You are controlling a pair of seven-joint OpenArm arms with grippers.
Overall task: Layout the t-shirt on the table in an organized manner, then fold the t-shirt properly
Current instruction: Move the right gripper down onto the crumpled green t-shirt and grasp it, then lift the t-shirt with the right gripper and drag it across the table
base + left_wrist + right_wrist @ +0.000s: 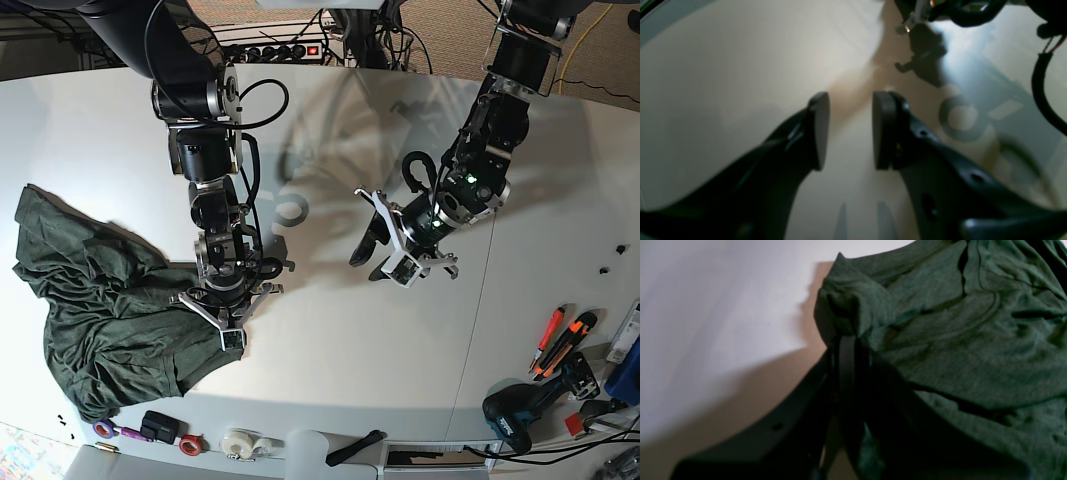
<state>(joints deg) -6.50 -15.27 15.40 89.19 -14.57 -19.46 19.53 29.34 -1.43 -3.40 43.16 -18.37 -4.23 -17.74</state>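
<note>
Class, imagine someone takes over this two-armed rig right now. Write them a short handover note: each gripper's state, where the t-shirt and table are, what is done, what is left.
Right gripper: shut on the t-shirt, pinching a bunched edge near the table surface.
Left gripper: open, holding nothing, hanging above the bare table, apart from the cloth.
T-shirt: crumpled in a heap at the table's side nearest the right arm, in the base view.
Done: an edge is grasped.
Left: spread the t-shirt flat, then fold it.
</note>
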